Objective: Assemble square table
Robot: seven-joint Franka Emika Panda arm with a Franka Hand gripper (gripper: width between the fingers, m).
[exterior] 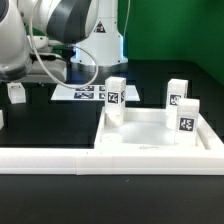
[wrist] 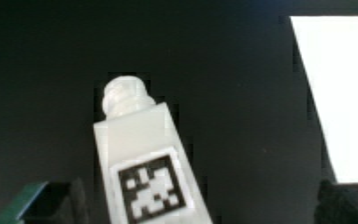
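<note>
Black tabletop [exterior: 50, 125] fills the lower and middle frame of the exterior view. The marker board [exterior: 80, 92], a flat white sheet bearing black-and-white tags, lies at upper centre. A long white L-shaped rail [exterior: 60, 158] crosses the lower frame. Green backdrop [exterior: 175, 25] at upper right.
</note>
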